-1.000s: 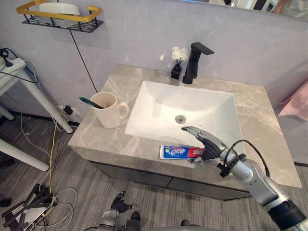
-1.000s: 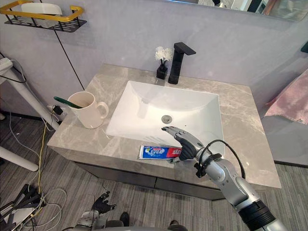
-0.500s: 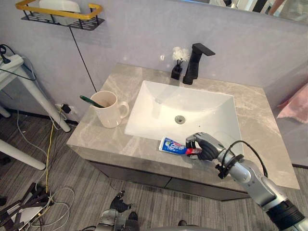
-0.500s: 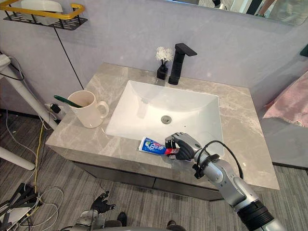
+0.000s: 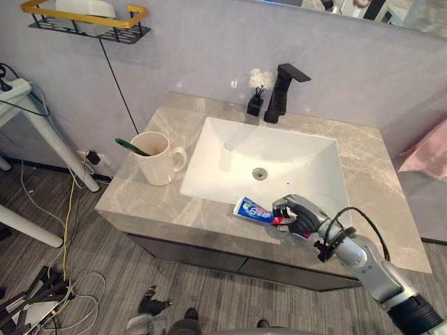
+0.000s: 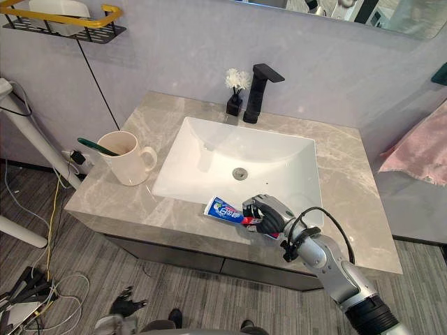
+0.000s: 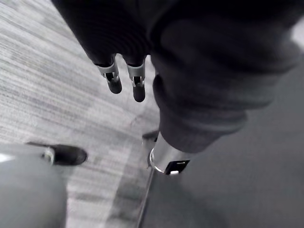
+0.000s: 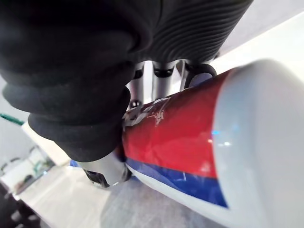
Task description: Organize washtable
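The right hand had its fingers curled round the toothpaste tube, seemingly just clear of the counter; the left hand hung loose-fingered by the floor. Pick-up looked done; next, a lift higher, over the sink

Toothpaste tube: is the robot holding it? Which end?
Yes. The right hand is curled round the toothpaste tube at its red end; the blue end sticks out free.
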Robot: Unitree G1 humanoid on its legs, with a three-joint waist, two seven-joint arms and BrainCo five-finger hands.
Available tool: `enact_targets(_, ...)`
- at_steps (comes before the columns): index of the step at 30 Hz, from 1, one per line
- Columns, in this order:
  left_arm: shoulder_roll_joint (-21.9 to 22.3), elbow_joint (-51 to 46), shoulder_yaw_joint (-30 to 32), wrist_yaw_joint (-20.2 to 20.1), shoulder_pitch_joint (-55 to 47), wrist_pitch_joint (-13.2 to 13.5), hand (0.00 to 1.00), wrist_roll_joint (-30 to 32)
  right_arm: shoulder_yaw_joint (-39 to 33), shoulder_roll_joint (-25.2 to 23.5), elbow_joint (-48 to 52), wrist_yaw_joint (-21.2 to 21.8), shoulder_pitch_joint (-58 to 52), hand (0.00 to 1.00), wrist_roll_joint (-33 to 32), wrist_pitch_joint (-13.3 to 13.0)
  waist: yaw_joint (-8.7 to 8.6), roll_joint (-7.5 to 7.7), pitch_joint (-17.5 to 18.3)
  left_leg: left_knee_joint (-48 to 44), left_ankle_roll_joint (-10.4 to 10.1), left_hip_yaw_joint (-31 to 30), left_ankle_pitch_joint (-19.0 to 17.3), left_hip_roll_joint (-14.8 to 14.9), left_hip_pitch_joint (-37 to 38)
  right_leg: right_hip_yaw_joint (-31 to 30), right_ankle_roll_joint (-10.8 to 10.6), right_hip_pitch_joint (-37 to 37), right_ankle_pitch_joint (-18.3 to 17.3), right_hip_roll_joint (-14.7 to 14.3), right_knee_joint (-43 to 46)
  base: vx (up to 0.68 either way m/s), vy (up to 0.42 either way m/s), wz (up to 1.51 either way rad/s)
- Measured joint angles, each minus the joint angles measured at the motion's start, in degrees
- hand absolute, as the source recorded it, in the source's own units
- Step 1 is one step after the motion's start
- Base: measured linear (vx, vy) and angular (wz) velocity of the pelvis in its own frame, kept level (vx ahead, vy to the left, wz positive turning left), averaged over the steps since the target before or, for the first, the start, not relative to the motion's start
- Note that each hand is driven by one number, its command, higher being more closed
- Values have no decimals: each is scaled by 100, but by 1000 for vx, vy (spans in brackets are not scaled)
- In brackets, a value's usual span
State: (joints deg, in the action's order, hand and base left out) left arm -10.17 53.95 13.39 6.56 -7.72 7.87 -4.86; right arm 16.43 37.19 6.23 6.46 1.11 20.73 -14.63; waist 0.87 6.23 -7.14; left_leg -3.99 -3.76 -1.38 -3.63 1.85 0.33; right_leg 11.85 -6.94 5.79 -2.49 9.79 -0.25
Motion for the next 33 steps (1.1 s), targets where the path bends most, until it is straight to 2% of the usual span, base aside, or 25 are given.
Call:
enact_targets(2, -54, -1234, 673, 269, -397, 7, 0, -202, -204, -73, 165, 0, -247, 100, 3, 5, 51, -20, 2, 6, 0, -7, -1, 1, -14, 15, 1, -9, -1, -2, 1, 0, 0, 2)
enact_targets(4, -41, -2220, 1047, 392, -571, 13, 0, -341, -347, -81, 374, 0, -432, 100, 3, 5, 125, -53, 6, 6, 0, -14, -1, -2, -31, 25, 2, -22, -1, 0, 7, 0, 0, 4)
enact_targets(5, -3, -3310, 1315, 534, -701, 60, 0, -429, -492, -92, 577, 0, -575, 100, 2, 5, 174, -88, 23, 3, 0, -28, -1, -8, -40, 43, 2, -23, -2, 4, 14, 0, 0, 5)
enact_targets(8, 96, -4813, 1586, 685, -762, 249, 0, -555, -671, -189, 820, -1, -582, 100, -52, 5, 197, -182, 79, -2, 0, -44, -1, -31, -48, 62, 2, -21, -2, 22, 23, 0, 0, 4)
enact_targets(10, 173, -5908, 1563, 769, -713, 376, 0, -549, -763, -421, 928, -30, -518, 100, -231, 7, 207, -302, 167, -3, 2, -62, -1, -55, -50, 80, 2, -10, -2, 43, 26, 0, 0, 5)
enact_targets(11, 193, -6149, 1515, 780, -692, 389, 0, -546, -764, -461, 965, -34, -509, 100, -231, 17, 207, -331, 188, -3, 3, -65, -1, -59, -50, 83, 2, -7, -2, 46, 26, 0, 0, 5)
enact_targets(15, 246, -7687, 604, 842, -688, 496, 0, -417, -758, -858, 1152, -114, -411, 100, -230, 27, 185, -430, 258, -17, 11, -152, 7, -67, -54, 178, 3, 76, -2, 44, 27, -3, -3, 10)
enact_targets(20, 255, -8855, -911, 445, -686, 760, 0, -817, -705, -1300, 1356, -549, 33, 100, -229, 58, 161, -477, 294, -33, 30, -188, 22, -71, -46, 207, 3, 97, -3, 44, 60, -27, 3, 4)
enact_targets(23, 135, -9009, -1715, 183, -605, 787, 0, -1230, -538, -1415, 1499, -773, 270, 100, -229, 58, 155, -499, 307, -30, 40, -191, 32, -71, -30, 207, 5, 93, -4, 45, 81, -41, 4, 1)
enact_targets(26, 28, -9008, -2190, 2, -443, 783, 0, -1627, -338, -1514, 1509, -999, 450, 100, -219, 62, 149, -526, 332, -1, 55, -188, 47, -71, 4, 203, 7, 91, -7, 45, 91, -48, 3, 0)
enact_targets(33, -54, -8950, -2753, -33, -309, 765, 0, -2223, -239, -1646, 1508, -1421, 671, 100, -215, 202, 141, -568, 366, 26, 47, -161, 86, -66, 37, 173, 7, 87, -6, 44, 96, -11, 1, -1)
